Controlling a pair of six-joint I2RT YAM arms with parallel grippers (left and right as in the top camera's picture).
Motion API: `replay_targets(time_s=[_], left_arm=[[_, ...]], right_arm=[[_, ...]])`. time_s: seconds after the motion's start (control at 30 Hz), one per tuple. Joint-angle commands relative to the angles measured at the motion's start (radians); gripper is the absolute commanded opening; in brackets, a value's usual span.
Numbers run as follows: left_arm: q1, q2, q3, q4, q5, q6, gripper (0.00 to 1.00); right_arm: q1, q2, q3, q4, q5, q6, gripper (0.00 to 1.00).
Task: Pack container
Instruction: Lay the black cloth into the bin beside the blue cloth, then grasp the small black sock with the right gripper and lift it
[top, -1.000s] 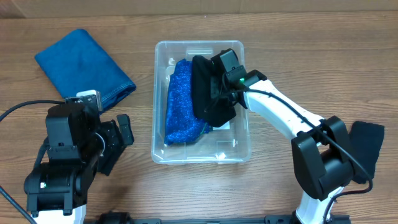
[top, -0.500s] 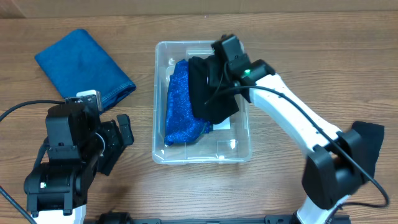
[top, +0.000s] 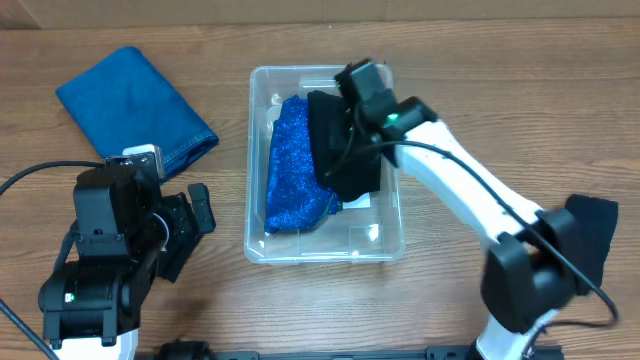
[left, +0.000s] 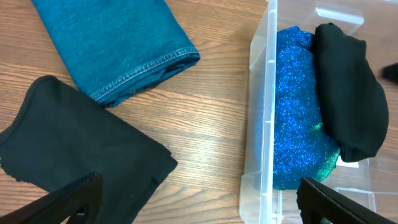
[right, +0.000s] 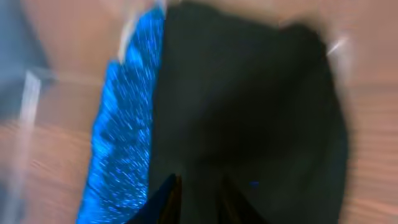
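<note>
The bin (top: 250, 200), directly under my right tool (top: 358, 95), looks light, stiff and slick, best held by its rim. Blur hides whether that tool grips the black cloth (top: 345, 150) beneath it, and my left tool (top: 190, 228) gapes wide. I count one bin, one glittery cloth (top: 295, 170), one teal cloth (top: 135, 105) and three black cloths.

Wooden table (top: 300, 310) seen, grain run left to right. Folded teal cloth (top: 135, 108) laid at far left, stitched hem shown along one edge. Black cable (top: 30, 178) curved across left edge. Black cloth (left: 74, 146) spread flat just beside teal cloth; contact could not be told. Second black cloth (top: 597, 235) laid at right edge, partly hidden.
</note>
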Motion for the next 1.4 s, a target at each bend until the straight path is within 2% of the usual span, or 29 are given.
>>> replay_targets(time_s=[0.0,0.1,0.2,0.37,0.4,0.47,0.5,0.57,0.6,0.63,0.73,0.87,0.97,1.07,1.2,1.37], left_arm=[[0.0,0.0,0.022,0.004,-0.003,-0.007,1.0],[0.0,0.0,0.022,0.004,-0.003,-0.007,1.0],[0.0,0.0,0.022,0.003,-0.003,-0.007,1.0],[0.0,0.0,0.022,0.004,-0.003,-0.007,1.0],[0.0,0.0,0.022,0.004,-0.003,-0.006,1.0],[0.0,0.0,0.022,0.004,-0.003,-0.006,1.0],[0.0,0.0,0.022,0.004,-0.003,-0.006,1.0],[0.0,0.0,0.022,0.005,-0.003,-0.006,1.0],[0.0,0.0,0.022,0.005,-0.003,-0.006,1.0],[0.0,0.0,0.022,0.005,-0.003,-0.006,1.0],[0.0,0.0,0.022,0.005,-0.003,-0.007,1.0],[0.0,0.0,0.022,0.005,-0.003,-0.007,1.0],[0.0,0.0,0.022,0.005,-0.003,-0.007,1.0],[0.0,0.0,0.022,0.005,-0.003,-0.006,1.0],[0.0,0.0,0.022,0.023,-0.003,-0.007,1.0],[0.0,0.0,0.022,0.027,-0.003,-0.006,1.0]], right_arm=[[0.044,0.121,-0.016,-0.002,-0.049,-0.033,0.22],[0.051,0.191,-0.016,-0.003,-0.04,-0.034,0.24],[0.045,0.178,0.002,-0.032,0.009,-0.053,0.24],[0.041,0.013,0.156,-0.181,0.169,-0.073,0.29],[0.033,-0.051,0.187,-0.19,0.208,-0.07,0.32],[-0.033,-0.194,0.215,-0.208,0.268,-0.023,0.46],[-0.068,-0.237,0.215,-0.225,0.27,-0.003,0.5],[-0.206,-0.335,0.215,-0.316,0.262,0.071,0.66],[-0.303,-0.375,0.215,-0.377,0.228,0.084,0.71],[-0.362,-0.391,0.215,-0.412,0.201,0.084,0.72],[-0.658,-0.422,0.214,-0.573,0.106,0.085,0.74],[-1.008,-0.422,0.121,-0.637,-0.007,0.08,0.82],[-1.253,-0.422,-0.043,-0.575,-0.024,0.081,0.9],[-1.415,-0.422,-0.248,-0.44,-0.024,0.08,1.0],[-1.53,-0.422,-0.505,-0.235,-0.103,0.076,1.0],[-1.557,-0.42,-0.717,-0.014,-0.108,0.016,1.0]])
